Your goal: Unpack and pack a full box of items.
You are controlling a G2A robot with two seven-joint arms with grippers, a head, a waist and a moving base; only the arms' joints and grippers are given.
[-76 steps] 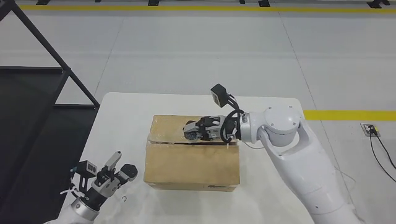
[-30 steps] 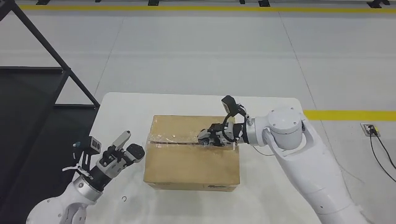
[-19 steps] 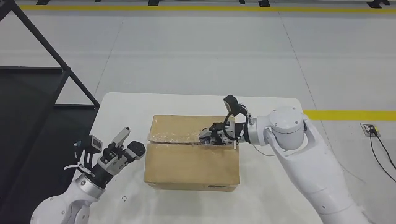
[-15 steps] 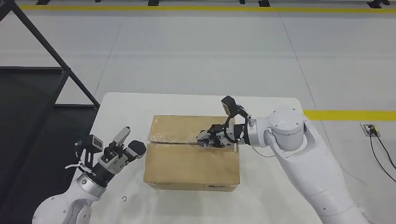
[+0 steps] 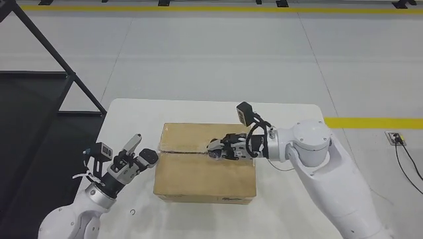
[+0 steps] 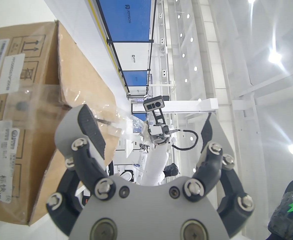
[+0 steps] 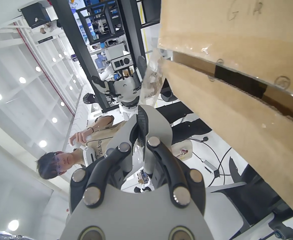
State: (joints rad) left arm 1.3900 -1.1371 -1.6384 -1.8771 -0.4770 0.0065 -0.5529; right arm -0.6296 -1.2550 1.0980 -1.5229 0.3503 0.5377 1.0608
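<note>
Cardboard box (image 5: 205, 173) sits mid-counter (image 5: 132, 117), its top flaps slightly parted along the seam. Right gripper (image 5: 213, 150) lies over that seam, clenched on clear tape (image 7: 150, 81) trailing from the box. Left gripper (image 5: 142, 148) hangs released just beside the box's end
</note>
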